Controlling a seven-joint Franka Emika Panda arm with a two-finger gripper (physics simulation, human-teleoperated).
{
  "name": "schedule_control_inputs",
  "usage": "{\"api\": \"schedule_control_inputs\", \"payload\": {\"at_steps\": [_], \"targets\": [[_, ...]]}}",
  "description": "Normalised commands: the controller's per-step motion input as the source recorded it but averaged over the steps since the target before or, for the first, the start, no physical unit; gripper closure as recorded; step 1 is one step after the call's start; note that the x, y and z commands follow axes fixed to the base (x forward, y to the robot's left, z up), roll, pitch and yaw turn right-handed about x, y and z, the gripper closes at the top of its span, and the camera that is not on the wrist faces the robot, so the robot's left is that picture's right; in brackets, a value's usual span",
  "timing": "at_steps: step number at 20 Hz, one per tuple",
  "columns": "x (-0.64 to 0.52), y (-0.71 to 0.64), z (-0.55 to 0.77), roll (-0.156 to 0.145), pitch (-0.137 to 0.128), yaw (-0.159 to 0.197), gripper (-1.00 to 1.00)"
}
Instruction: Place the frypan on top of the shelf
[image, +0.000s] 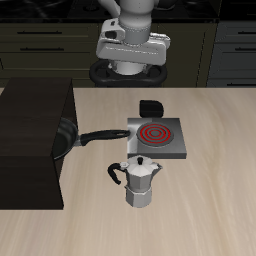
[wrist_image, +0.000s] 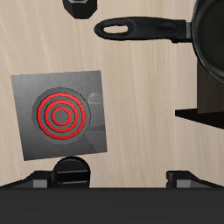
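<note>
Frypan (image: 66, 137): glossy black pan at centre-left of the exterior view. Its bowl looks tucked against or partly under the shelf's near corner; can't tell whether it touches. Long black handle (image: 102, 135) pokes out toward the stove. In wrist view the frypan (wrist_image: 208, 39) shows as a dark curved rim w/ the handle (wrist_image: 140, 30) running across the wood.

Shelf (image: 32, 140): big dark box filling the left side of the exterior view, flat top bare. The pan isn't on top of it, so the task looks unstarted: grasp, lift and placing all remain.

Stove (image: 155, 137): small grey square w/ red coil, centre-right of the exterior view, just beside the handle tip. A small black object (image: 150, 108) sits behind it. Silver moka pot (image: 142, 180) stands lower centre, nearer the table's front edge. Table (image: 210, 180): light wood.

Gripper (image: 130, 62): upper centre of the exterior view, high over the table's back, well apart from the pan. Holds nothing, touches nothing. Fingers hidden in the exterior view; the wrist view shows only dark finger parts (wrist_image: 70, 173) set wide apart at the frame edge, so probably open, but how far I can't tell.
</note>
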Motion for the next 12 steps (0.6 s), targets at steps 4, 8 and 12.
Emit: {"api": "schedule_control_inputs", "payload": {"at_steps": [4, 8, 12], "targets": [[0.35, -0.06, -0.06, -0.019, 0.031, -0.098, -1.0], [0.34, -0.05, 0.05, 0.002, -0.019, -0.126, -1.0], [0.32, 0.01, -0.04, 0.007, 0.011, -0.149, -1.0]]}}
